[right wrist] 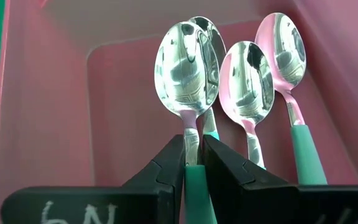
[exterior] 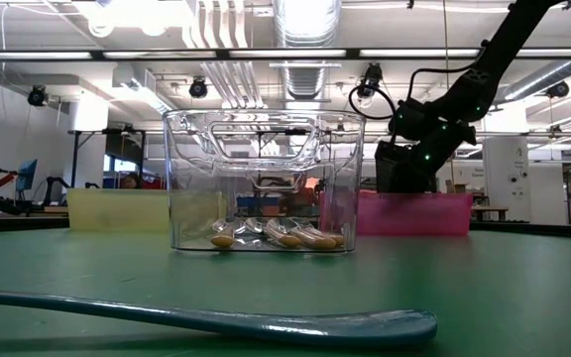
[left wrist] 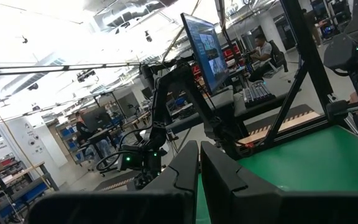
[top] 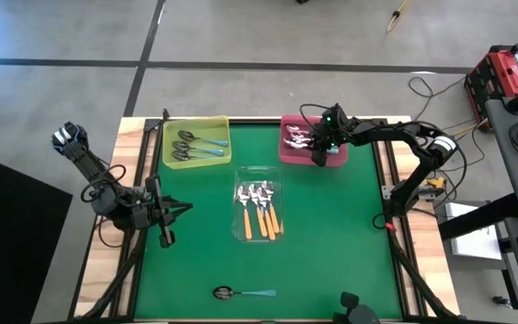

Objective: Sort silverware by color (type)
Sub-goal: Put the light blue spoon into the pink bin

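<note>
Resting between right gripper [right wrist: 193,163] fingers (spoon [right wrist: 188,68])

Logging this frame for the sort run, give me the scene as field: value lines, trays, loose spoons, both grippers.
yellow tray: far left of the mat, dark-bowled spoons with blue handles inside
pink tray: far right, shiny spoons with teal handles inside
clear tray: mat centre, orange-handled spoons inside
loose spoon: blue handle, alone near the front edge, unsorted
right gripper: inside the pink tray, fingers closed around a teal-handled spoon, not yet let go
left gripper: shut, empty, waiting at the left edge of the mat
</note>
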